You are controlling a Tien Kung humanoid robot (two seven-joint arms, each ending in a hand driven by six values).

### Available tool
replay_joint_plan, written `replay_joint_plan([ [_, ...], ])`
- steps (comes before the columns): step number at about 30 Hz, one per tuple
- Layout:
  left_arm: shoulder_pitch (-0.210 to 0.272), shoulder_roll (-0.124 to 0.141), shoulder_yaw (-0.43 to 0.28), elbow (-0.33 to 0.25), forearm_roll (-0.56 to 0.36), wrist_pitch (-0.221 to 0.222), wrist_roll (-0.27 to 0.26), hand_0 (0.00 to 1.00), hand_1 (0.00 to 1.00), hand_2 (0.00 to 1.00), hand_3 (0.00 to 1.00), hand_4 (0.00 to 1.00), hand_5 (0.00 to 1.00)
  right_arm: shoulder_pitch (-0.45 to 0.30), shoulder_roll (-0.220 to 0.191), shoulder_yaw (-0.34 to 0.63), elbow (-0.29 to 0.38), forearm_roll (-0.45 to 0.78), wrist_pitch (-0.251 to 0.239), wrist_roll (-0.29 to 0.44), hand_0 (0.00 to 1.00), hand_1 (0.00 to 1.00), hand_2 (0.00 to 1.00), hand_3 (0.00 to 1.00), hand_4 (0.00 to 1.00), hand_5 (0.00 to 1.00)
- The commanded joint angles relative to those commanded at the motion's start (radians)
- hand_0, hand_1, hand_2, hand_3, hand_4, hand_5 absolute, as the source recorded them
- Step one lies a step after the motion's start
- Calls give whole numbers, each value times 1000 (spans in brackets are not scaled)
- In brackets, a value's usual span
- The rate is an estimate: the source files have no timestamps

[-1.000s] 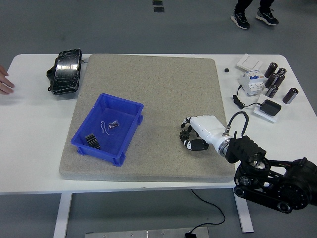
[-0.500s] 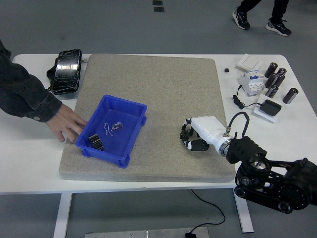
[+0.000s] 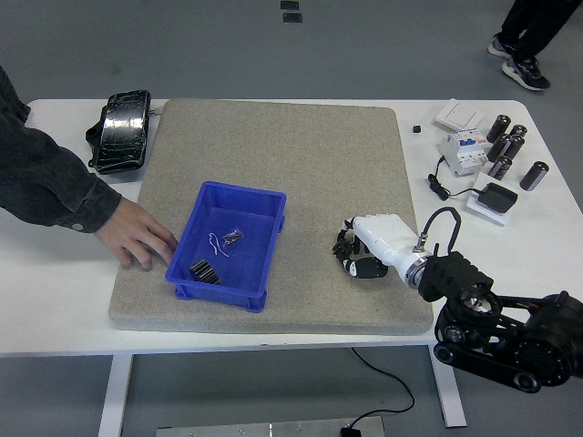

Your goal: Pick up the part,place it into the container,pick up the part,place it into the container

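Note:
A blue container (image 3: 230,244) lies on the grey mat (image 3: 301,146), left of centre. Inside it are a black ribbed part (image 3: 203,270), a small bagged part (image 3: 234,238) and a thin white wire. A person's hand (image 3: 137,238) rests against the container's left side. My right hand (image 3: 353,257), white-backed with black fingers, sits on the mat to the right of the container, about a hand's width from it. Its fingers are curled down onto the mat, and I see a small black part in them. What lies under the palm is hidden.
A black pouch (image 3: 120,129) lies at the table's far left. At the right edge stand several black cylinders (image 3: 508,146), a white circuit breaker (image 3: 460,150), a black adapter (image 3: 497,197) with its cable, a white switch plate (image 3: 458,114) and a tiny black cube (image 3: 417,129).
The person's arm came in from the left and pushed the blue container right, towards my right hand. My right hand has hardly moved.

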Motion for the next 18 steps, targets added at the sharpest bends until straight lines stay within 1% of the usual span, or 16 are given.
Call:
replay_joint_plan([
  [4,1,-1,-2,0,5,1,2,674,650,626,545,767,679,5,-10,56,15,-6,-13,-1,267,418,400,467,565,85],
  [7,3,-3,-3,0,7,1,3,674,650,626,545,767,679,8,-9,102,33,-2,-25,-1,267,418,400,467,565,85],
  [11,5,-5,-2,0,8,0,4,674,649,625,545,766,686,0,12,159,81,6,-44,-5,267,423,398,468,565,83],
  [13,6,-6,-3,0,13,-2,6,674,649,625,545,766,686,-9,30,176,118,18,-59,-5,267,423,398,468,565,83],
  [14,6,-6,-3,0,13,-2,6,674,649,625,545,766,686,-12,36,180,130,23,-64,-5,267,423,398,468,565,83],
  [15,7,-6,-4,0,14,-2,7,672,649,625,548,764,709,-16,48,181,151,33,-73,-2,267,439,410,483,578,66],
  [18,8,-6,-5,-1,17,-3,10,672,649,625,548,764,709,-19,73,172,188,54,-98,8,267,439,410,483,578,66],
])
